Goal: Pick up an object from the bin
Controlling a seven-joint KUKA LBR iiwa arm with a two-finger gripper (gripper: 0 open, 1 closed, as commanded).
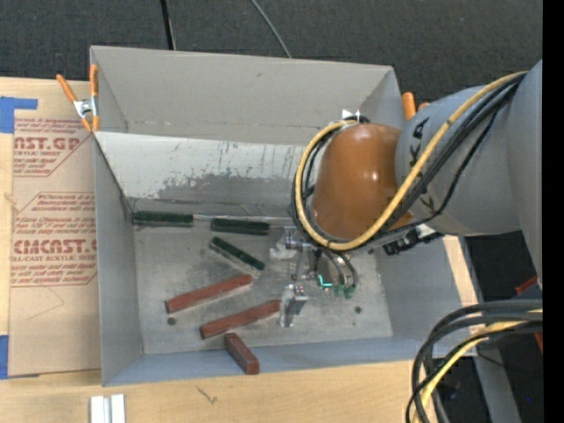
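Right at the end of a long red-brown bar hangs my claw, low over the floor of the grey bin. The bar runs away to the left of my claw. I cannot tell if my claw is apart or together. A second red-brown bar lies farther left of my claw. A short red-brown block sits left of my claw, toward the front. A dark green stick lies left of it, toward the back.

1. Grey metal bin: dull grey, with dark grey scuff streaks on its back wall.
2. Three flat reddish-brown bars on the bin's floor: plain brick red-brown.
3. Three slim dark green bars nearer the bin's back wall: plain deep green.
4. Rounded glossy cover: orange-brown.
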